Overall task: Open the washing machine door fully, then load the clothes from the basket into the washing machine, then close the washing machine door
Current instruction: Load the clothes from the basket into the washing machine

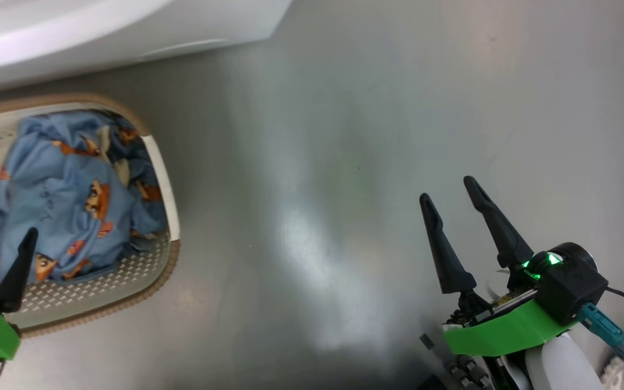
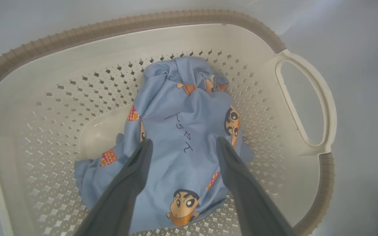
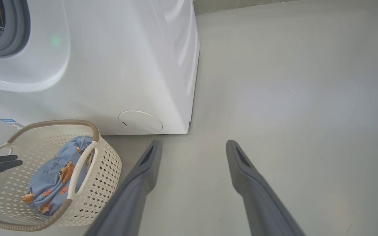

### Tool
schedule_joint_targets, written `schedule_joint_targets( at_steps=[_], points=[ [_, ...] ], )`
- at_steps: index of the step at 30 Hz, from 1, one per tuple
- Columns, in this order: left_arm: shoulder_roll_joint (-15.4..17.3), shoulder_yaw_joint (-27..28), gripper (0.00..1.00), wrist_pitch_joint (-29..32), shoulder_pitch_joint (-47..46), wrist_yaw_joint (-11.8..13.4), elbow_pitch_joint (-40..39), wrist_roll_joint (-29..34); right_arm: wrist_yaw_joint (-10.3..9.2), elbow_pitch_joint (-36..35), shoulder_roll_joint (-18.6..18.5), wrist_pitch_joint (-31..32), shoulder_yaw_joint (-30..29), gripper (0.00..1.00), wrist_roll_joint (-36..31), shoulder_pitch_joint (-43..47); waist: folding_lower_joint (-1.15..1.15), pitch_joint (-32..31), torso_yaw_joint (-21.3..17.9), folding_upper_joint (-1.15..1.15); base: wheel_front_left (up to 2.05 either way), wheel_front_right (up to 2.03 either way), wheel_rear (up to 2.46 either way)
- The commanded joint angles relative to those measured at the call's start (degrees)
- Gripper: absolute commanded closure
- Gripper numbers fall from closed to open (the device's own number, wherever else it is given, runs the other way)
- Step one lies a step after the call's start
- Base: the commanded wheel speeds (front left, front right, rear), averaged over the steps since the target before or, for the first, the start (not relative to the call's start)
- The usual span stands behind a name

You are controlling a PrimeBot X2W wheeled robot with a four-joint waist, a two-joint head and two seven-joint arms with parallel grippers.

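The cream-white basket (image 1: 161, 179) with its brown rim stands on the floor at the left, in front of the white washing machine (image 3: 110, 65). Light-blue clothes (image 2: 182, 114) printed with cartoon figures lie bunched inside it. My left gripper (image 2: 183, 142) hangs open just above the clothes, both fingers over the heap, holding nothing. My right gripper (image 1: 447, 189) is open over bare floor, well to the right of the basket. The machine's grey seal (image 3: 15, 32) shows around the open drum mouth. The washing machine door is out of view.
Smooth grey floor (image 1: 344, 135) stretches wide to the right of the machine and basket. A round white cap (image 3: 140, 122) sits low on the machine's front, near a blue label (image 3: 10, 122). The basket (image 3: 107, 170) stands close against the machine's base.
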Motion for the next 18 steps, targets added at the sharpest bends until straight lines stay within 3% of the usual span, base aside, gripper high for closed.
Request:
schedule_joint_targets(
  at_steps=[1, 9, 16, 18],
  points=[
    [3.54, 0.55, 0.00, -0.37, -1.46, 0.25, 0.68, 0.29, 0.09, -1.46, -0.08, -0.68, 1.83, 0.00, 0.77, 1.21, 0.00, 2.57, -2.23, 0.00, 0.00, 0.00, 0.00],
    [6.35, -4.53, 0.00, -0.37, -5.10, 0.25, 6.26, -2.77, 0.09, -2.57, -0.08, -0.68, 3.03, 0.00, 1.99, 1.46, 0.00, 5.55, -4.18, 0.00, 0.00, 0.00, 0.00],
    [7.48, -5.50, 0.00, -0.37, -8.26, 0.25, 12.35, -3.83, 0.09, -3.47, -0.08, -0.68, 4.63, 0.00, 2.80, 1.78, 0.00, 8.21, -5.95, 0.00, 0.00, 0.00, 0.00],
    [7.83, -6.91, 0.00, -0.37, -9.17, 0.25, 13.34, -7.07, 0.09, -3.79, -0.08, -0.68, 5.42, 0.00, 3.33, 2.26, 0.00, 8.95, -7.06, 0.00, 0.00, 0.00, 0.00]
  ],
)
